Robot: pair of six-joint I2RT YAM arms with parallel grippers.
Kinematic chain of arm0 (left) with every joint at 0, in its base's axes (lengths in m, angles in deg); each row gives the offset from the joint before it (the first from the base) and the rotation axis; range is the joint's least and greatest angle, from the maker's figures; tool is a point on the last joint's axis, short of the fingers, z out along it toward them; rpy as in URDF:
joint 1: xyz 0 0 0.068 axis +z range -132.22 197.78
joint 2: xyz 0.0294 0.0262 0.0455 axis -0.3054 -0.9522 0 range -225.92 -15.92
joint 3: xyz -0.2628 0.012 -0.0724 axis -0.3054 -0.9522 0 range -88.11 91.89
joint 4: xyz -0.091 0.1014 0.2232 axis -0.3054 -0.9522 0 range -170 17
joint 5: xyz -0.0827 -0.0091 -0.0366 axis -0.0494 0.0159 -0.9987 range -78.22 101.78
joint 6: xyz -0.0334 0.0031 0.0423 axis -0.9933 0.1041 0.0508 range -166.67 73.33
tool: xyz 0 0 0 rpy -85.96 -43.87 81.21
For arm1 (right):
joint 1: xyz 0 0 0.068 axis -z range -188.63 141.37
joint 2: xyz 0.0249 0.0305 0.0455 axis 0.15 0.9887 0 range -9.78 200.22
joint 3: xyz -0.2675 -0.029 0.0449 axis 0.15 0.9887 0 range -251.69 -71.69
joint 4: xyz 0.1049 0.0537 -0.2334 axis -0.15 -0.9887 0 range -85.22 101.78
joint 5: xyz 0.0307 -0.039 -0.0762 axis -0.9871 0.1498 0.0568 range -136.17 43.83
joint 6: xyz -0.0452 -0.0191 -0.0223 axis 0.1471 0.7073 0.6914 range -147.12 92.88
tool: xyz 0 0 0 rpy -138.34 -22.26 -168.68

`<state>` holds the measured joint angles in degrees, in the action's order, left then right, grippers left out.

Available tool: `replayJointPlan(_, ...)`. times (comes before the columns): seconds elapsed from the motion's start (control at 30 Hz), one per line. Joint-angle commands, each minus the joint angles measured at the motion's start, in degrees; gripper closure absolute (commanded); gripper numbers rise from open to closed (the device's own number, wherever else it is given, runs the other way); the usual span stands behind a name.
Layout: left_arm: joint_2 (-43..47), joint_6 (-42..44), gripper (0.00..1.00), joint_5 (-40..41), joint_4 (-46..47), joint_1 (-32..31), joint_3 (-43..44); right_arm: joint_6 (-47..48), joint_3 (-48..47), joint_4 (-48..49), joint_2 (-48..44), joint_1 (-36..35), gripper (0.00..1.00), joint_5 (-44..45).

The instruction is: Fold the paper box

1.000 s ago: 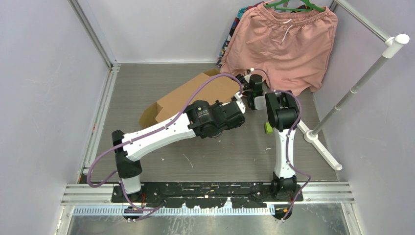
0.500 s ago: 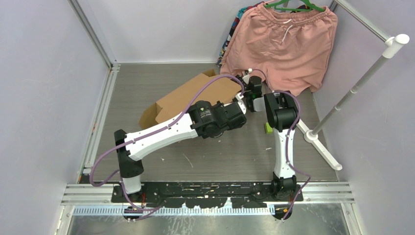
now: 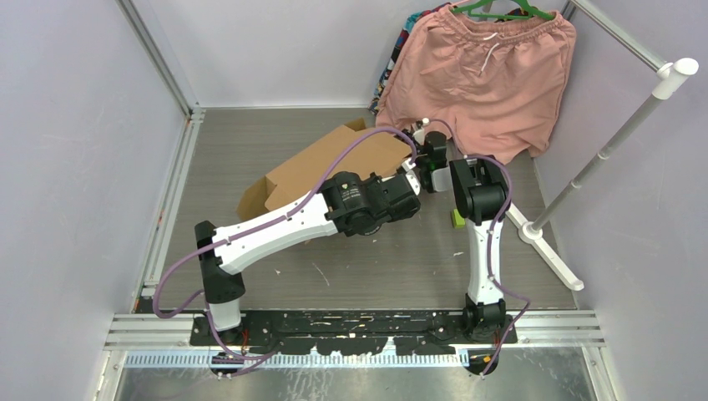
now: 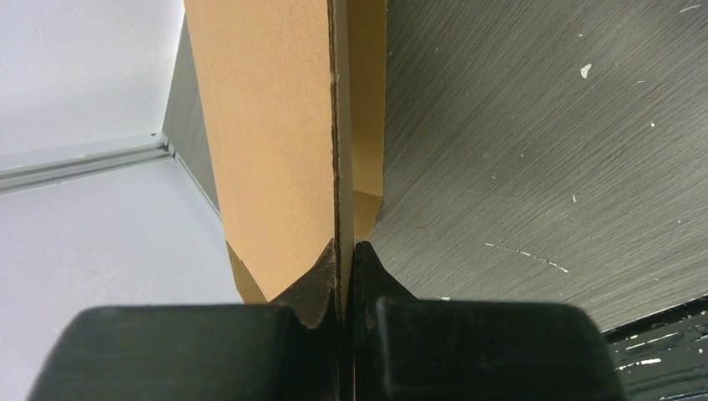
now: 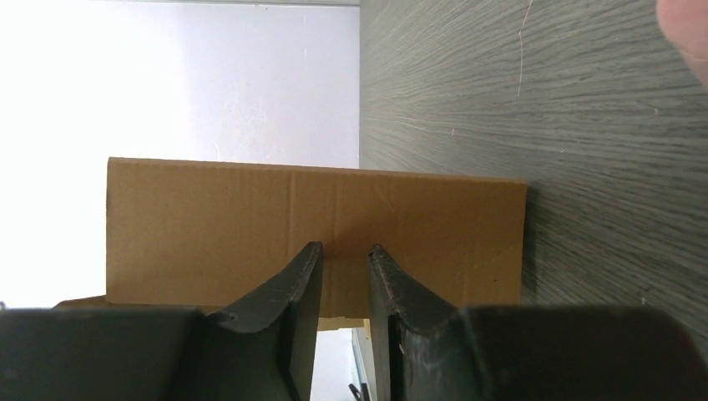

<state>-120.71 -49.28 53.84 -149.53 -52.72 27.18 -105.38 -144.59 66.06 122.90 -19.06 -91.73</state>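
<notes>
- The paper box [image 3: 330, 163] lay on the grey table [image 3: 242, 142], left of centre and toward the far side. It was a partly folded brown cardboard piece that ran from the near left to the far right.
- Its notched end pointed near-left, and no view showed its inside.
- The left gripper [image 4: 345, 251] was pressed together on the thin edge of a cardboard panel along the box's near long side. Its fingertips [image 4: 321, 271] pinched that edge from both sides.
- In the left wrist view the pinched panel stood edge-on, with bare table to its right.
- The right gripper [image 5: 338, 251] sat apart from the left one, at the far right end of the box. Its jaws were slightly spread, and a flat cardboard flap faced them and showed through the gap.
- I could not tell whether its fingers [image 5: 288, 288] touched that flap.
- The left arm [image 3: 284, 221] crossed over the near edge of the box and hid part of it from above. Its purple cable [image 3: 355, 150] arched over the cardboard.
- Pink shorts [image 3: 484, 75] hung on a green hanger [image 3: 501, 10] at the far right, their hem just behind the right gripper.
- A patterned garment [image 3: 399, 50] showed behind the shorts.
- A white rack pole [image 3: 618, 138] leaned at the right, with its foot [image 3: 547, 246] on the table near the right arm [image 3: 480, 251].
</notes>
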Motion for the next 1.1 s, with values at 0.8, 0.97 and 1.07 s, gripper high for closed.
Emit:
replayJointPlan(0.8, 4.11, 0.92, 0.97, -5.08, 4.38, -0.37, -2.97, 2.12, -24.94, -10.34, 10.61, 4.42, 0.66, 0.70)
replayJointPlan(0.97, 5.46, 0.86, 0.97, -5.68, 5.25, -0.39, -4.35, 0.92, -31.12, -11.97, 13.47, 4.12, 0.65, -1.06)
replayJointPlan(1.07, 5.56, 1.01, 0.97, -5.83, 5.32, -0.32, -4.42, 0.34, -34.41, -12.98, 15.31, 3.49, 0.65, -2.60)
